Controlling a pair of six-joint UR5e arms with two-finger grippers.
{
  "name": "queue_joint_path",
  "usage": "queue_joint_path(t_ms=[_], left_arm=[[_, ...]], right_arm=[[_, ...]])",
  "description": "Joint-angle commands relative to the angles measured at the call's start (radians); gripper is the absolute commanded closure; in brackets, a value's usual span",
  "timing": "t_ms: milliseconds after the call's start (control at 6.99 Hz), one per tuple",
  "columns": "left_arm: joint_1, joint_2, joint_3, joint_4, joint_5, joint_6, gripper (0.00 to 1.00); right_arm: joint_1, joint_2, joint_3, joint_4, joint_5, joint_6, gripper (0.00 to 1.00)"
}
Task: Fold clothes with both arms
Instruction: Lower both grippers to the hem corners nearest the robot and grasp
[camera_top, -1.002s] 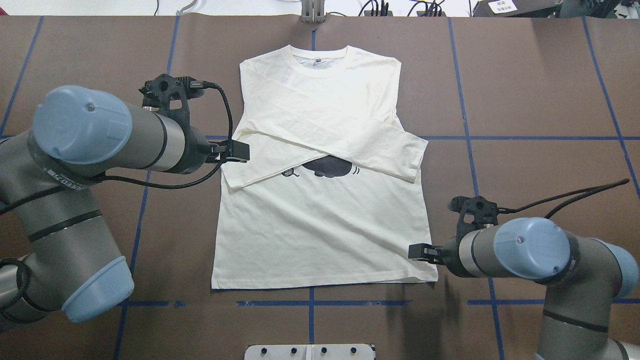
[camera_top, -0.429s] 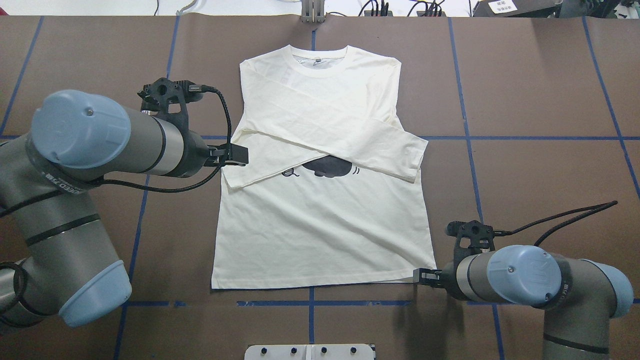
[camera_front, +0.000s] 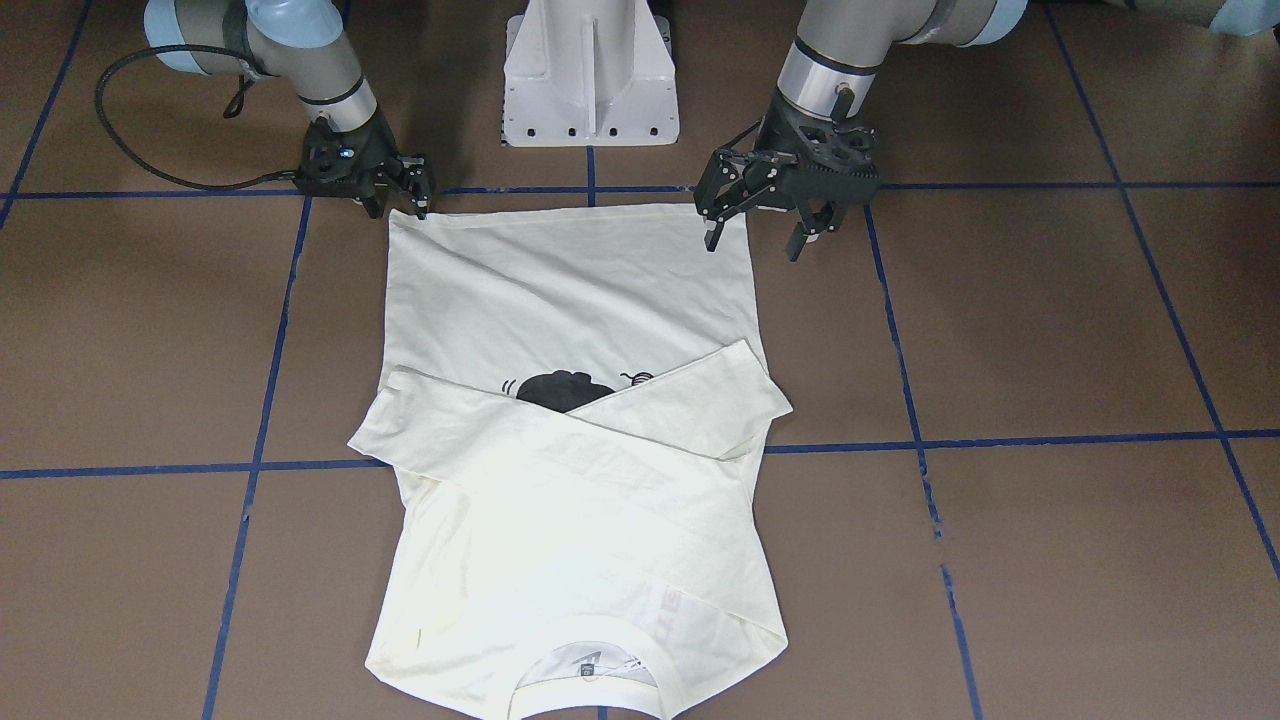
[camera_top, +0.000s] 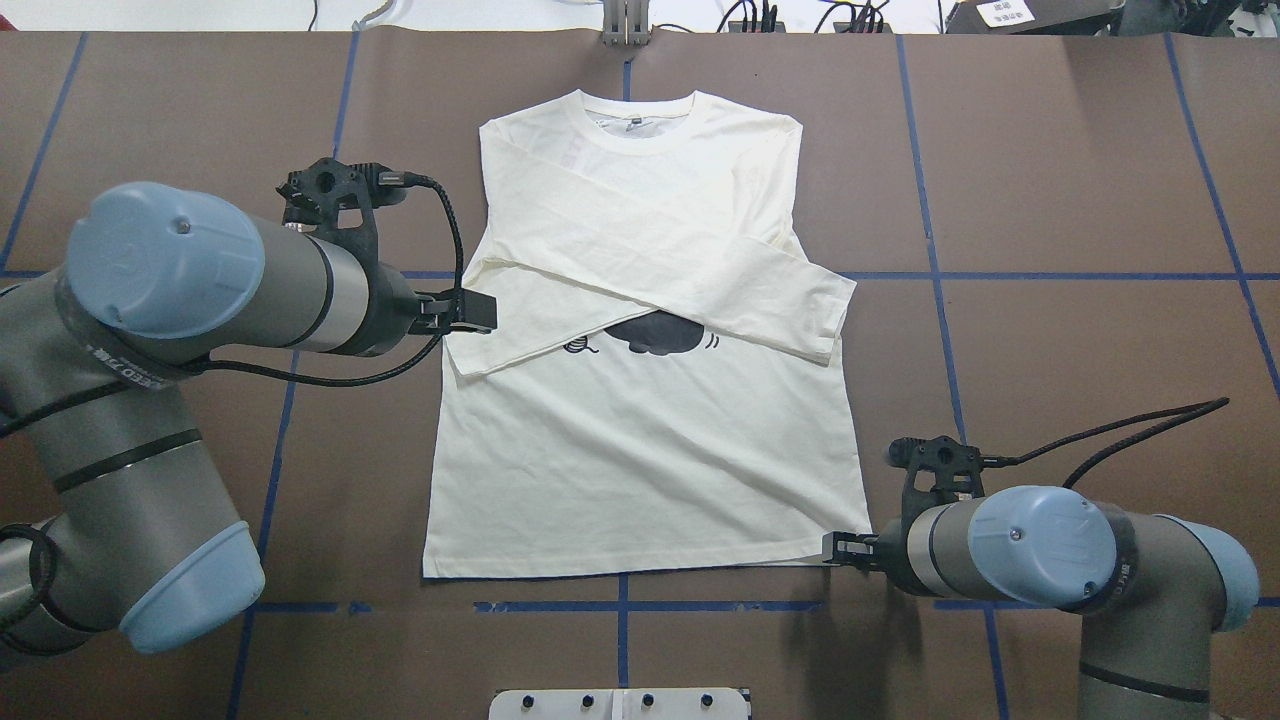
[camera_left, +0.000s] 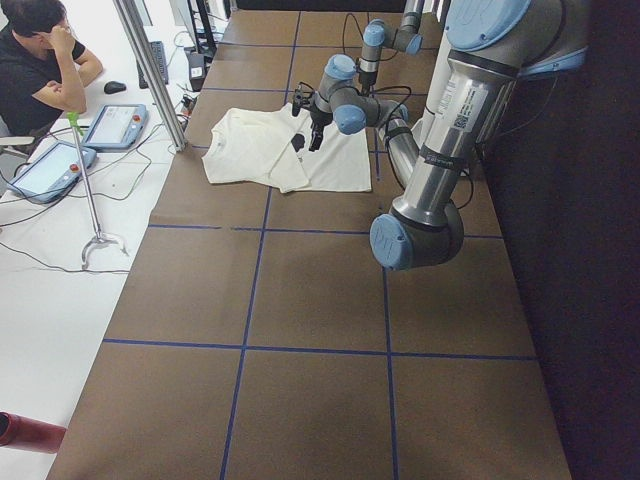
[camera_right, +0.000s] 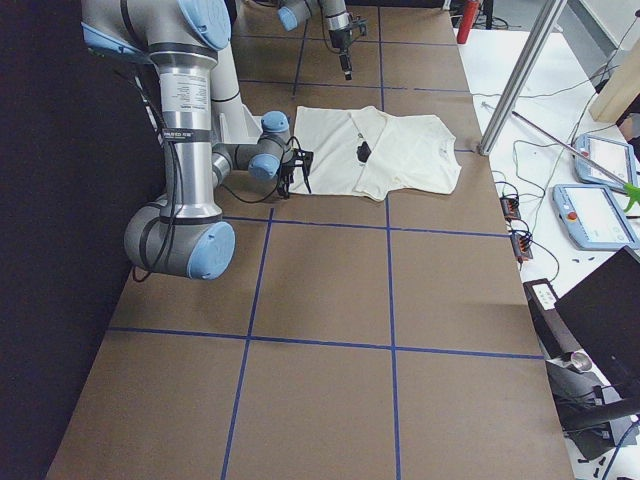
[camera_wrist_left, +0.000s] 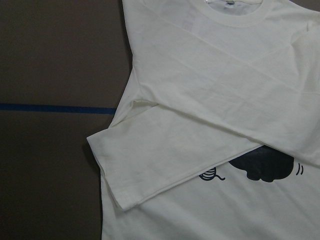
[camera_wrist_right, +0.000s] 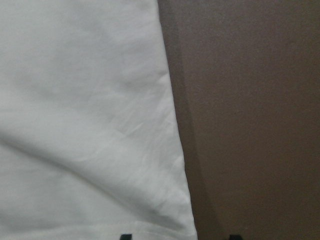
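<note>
Grippers first, front-facing view: the left gripper hung with its jaws spread wide, gripping nothing, while the right gripper sat low at the hem corner of the T-shirt. That shirt lay flat on the table, collar away from the robot, sleeves crossed over the chest. Overhead, the left gripper stood beside the folded cuff, the right one just beside the hem's corner. Its wrist view showed two fingertips apart, straddling that corner, unclenched. The cloth looked light, thin and limp, likely to sag and shift between layers. The hem corners seemed the best hold, pinched through both layers.
</note>
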Motion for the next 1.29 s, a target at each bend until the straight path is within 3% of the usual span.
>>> queue_joint_path(t_ms=[0,143,286,573,716,1145], left_arm=[[0.002,0.000,0.005,-0.004,-0.001,-0.001,0.00],[0.002,0.000,0.005,-0.004,-0.001,-0.001,0.00],[0.002,0.003,0.008,-0.004,0.000,0.002,0.00],[0.002,0.003,0.022,-0.006,0.002,0.008,0.00],[0.002,0.003,0.024,-0.006,0.002,0.008,0.00],[0.010,0.011,0.052,-0.014,-0.001,-0.018,0.00]], right_arm=[[0.013,0.001,-0.011,0.000,-0.003,-0.002,0.31],[0.013,0.007,-0.015,0.000,-0.001,-0.002,0.38],[0.013,0.012,-0.017,0.000,0.002,-0.002,0.52],[0.013,0.012,-0.011,0.000,0.007,-0.001,0.90],[0.013,0.009,-0.006,0.000,-0.001,-0.002,1.00],[0.024,0.011,0.039,0.003,-0.003,0.008,1.00]])
